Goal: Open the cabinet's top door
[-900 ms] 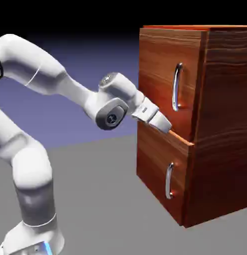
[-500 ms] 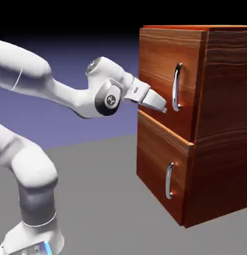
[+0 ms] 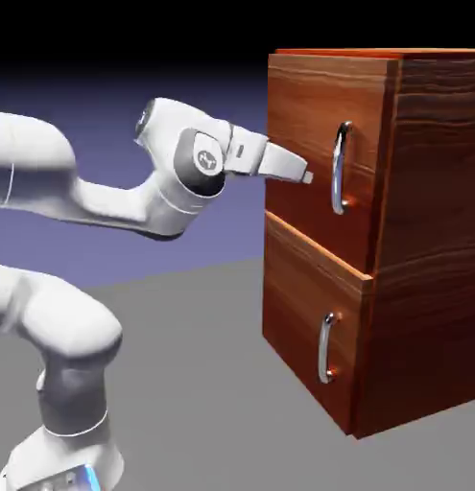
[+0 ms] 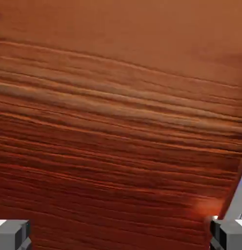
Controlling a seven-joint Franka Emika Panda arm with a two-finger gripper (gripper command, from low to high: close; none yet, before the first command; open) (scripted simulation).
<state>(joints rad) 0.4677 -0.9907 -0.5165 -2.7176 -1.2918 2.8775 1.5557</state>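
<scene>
The reddish-brown wood-grain cabinet (image 3: 428, 240) stands at the exterior view's right. Its top door (image 3: 303, 125) looks flush and carries a vertical curved silver handle (image 3: 339, 168). My gripper (image 3: 304, 176) hovers in front of that door, just left of the handle at about its mid height, touching nothing. In the hand view the door's wood grain (image 4: 118, 122) fills the picture. The two grey fingertips (image 4: 12, 233) sit wide apart in the bottom corners with nothing between them, so the gripper is open. A sliver of the silver handle (image 4: 239, 193) shows at the hand view's right edge.
Below the top door sits a lower panel (image 3: 303, 316) with its own curved silver handle (image 3: 324, 347). The cabinet rests on a grey floor (image 3: 202, 384). My white arm reaches in from the left.
The hand has risen from the seam between the two panels to the top door's mid height, and levelled out toward the handle. The cabinet has not changed.
</scene>
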